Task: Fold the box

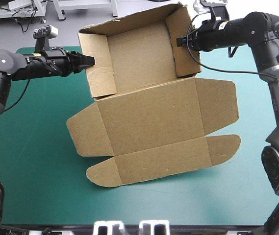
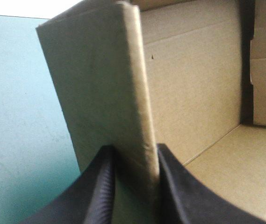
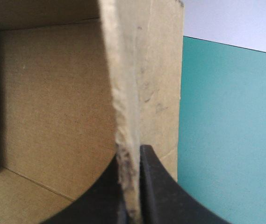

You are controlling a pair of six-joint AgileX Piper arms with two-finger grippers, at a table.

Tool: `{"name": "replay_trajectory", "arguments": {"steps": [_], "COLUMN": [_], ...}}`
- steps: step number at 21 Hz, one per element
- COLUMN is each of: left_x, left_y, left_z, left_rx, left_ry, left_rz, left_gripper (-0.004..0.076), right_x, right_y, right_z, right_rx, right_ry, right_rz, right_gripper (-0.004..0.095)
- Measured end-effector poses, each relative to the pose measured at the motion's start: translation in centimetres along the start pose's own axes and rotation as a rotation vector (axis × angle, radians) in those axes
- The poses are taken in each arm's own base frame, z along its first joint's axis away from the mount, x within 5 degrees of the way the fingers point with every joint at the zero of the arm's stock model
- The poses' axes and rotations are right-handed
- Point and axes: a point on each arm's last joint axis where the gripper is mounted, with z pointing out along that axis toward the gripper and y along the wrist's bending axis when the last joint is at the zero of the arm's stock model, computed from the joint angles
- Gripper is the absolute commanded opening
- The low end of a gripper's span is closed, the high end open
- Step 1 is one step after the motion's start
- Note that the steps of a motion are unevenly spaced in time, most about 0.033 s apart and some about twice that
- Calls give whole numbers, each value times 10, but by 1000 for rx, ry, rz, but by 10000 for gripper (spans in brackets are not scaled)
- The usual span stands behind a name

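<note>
Box side walls between left claw, right claw.

Overhead view; wrist close-ups of box

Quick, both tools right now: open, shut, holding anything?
Left tool: partly open, closing on the left wall of the brown cardboard box.
Right tool: shut on its right wall.

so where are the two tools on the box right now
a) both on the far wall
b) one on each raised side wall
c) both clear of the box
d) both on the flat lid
b: the left tool is closing on the left raised wall of the box and the right tool is shut on the right one; only the right wrist view shows the board clamped.
</note>
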Motion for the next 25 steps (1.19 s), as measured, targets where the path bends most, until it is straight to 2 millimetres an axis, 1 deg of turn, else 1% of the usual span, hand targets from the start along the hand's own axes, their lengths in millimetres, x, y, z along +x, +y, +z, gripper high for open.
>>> {"name": "replay_trajectory", "arguments": {"steps": [2,4,5,6,7,8,9,10,11,13,15,17,18,20,25], "left_x": [1,2,1,-1,-4,-5,-7,-6,-5,1,11,21,26,35,58], "left_y": [-1,-10,-21,-27,-42,-47,-60,-67,-73,-69,-54,-39,-32,-18,5], "left_z": [3,8,11,11,10,9,7,6,3,10,29,56,71,95,130], "left_rx": [-25,-29,-30,-35,-66,-95,-129,-179,-254,-338,-398,-426,-429,-438,-458], "left_ry": [3,10,20,23,33,41,46,60,88,176,304,413,448,509,619], "left_rz": [20,54,92,117,172,204,240,270,288,284,245,196,171,130,56], "left_gripper": [-11,-11,-11,-11,-11,-11,-11,-11,-11,-11,-11,-11,-11,-11,-11], "right_x": [0,1,4,5,7,9,10,11,14,23,42,65,78,102,143], "right_y": [1,1,-1,-2,-4,-4,-1,5,17,27,28,21,17,8,-6], "right_z": [-3,-7,-10,-12,-14,-14,-16,-15,-13,-2,18,38,46,63,95], "right_rx": [10,32,61,74,117,136,164,172,178,193,213,229,239,254,261], "right_ry": [-1,15,44,56,85,98,110,113,125,171,263,366,414,494,589], "right_rz": [4,9,13,16,20,18,14,4,-17,-33,-20,5,18,44,81], "right_gripper": [-3,-3,-3,-3,-3,-3,-3,-3,-3,-4,-4,-4,-5,-5,-5]}}
